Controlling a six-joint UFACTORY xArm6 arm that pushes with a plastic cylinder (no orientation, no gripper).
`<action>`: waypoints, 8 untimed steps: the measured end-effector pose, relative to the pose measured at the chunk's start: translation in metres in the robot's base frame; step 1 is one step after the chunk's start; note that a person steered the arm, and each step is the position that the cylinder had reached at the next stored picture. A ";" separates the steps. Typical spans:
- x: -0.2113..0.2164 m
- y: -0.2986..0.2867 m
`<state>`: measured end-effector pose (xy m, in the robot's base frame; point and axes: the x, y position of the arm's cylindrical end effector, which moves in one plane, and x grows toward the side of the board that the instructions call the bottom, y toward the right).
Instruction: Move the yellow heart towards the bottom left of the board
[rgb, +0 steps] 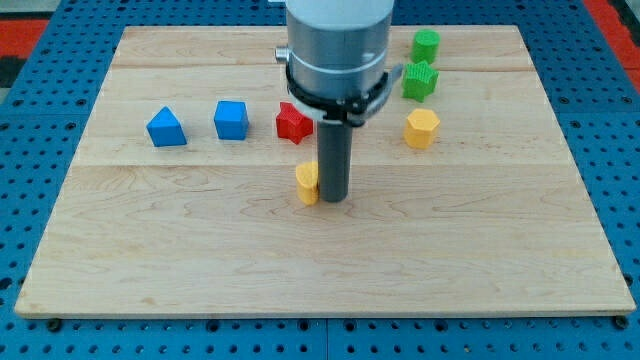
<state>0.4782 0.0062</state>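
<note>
The wooden board (330, 255) fills most of the view, lying on a blue perforated surface (40, 60). My arm's grey housing (337, 45) comes down from the top edge at mid-board, and the dark rod (333, 160) runs straight down from it. My tip (334, 198) rests on the board near its centre; it is a bare rod with nothing to open, close or hold. The yellow heart (307, 183) sits against the rod's left side, apparently touching, near the board's centre and well apart from the bottom left corner.

Toward the left edge, a blue block with a peaked top (166, 128) and a blue cube (231, 120) stand side by side. A red star-like block (293, 123) is partly hidden behind my housing. Near the top right, two green blocks (427, 45) (420, 81) stand one below the other, with a yellow hexagonal block (421, 128) beneath them.
</note>
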 end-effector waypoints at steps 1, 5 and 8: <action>-0.025 0.000; -0.075 -0.100; -0.011 -0.113</action>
<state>0.4667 -0.1069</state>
